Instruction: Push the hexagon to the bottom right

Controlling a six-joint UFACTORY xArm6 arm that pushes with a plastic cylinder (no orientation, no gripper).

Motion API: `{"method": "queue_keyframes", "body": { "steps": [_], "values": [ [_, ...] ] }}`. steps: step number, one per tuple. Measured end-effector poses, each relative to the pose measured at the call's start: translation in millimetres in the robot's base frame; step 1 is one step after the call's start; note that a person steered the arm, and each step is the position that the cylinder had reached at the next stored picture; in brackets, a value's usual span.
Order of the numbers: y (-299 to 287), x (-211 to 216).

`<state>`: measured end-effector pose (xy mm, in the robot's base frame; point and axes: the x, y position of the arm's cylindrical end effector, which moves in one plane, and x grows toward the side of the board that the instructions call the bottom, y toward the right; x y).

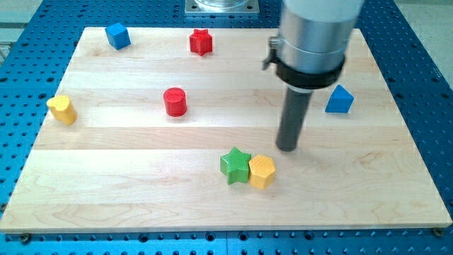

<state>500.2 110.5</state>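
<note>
The yellow hexagon (262, 171) lies low on the wooden board (141, 191), a little right of centre. It touches a green star (236, 165) on its left. My tip (287, 148) rests on the board just above and to the right of the hexagon, a small gap away from it. The rod hangs from a grey cylinder (315, 35) at the view's top.
A blue block (339, 100) lies to the right of the rod. A red cylinder (175, 101) sits left of centre. A red star (201, 42) and a blue cube (117, 35) are near the top edge. A yellow block (62, 109) sits at the left edge.
</note>
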Motion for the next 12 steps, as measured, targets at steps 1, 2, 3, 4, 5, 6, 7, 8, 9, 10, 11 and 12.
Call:
{"method": "queue_keyframes", "body": {
  "steps": [1, 2, 3, 4, 5, 6, 7, 8, 9, 10, 11, 12],
  "values": [
    [18.2, 7.7],
    [16.9, 7.7],
    [2.8, 8.3],
    [-28.7, 13.2],
    [-78.7, 27.1],
    [-105.3, 41.1],
    [-105.3, 45.1],
    [-30.5, 55.0],
    [53.9, 55.2],
    [21.9, 39.5],
    [-10.6, 85.2],
    [40.6, 95.3]
  ]
}}
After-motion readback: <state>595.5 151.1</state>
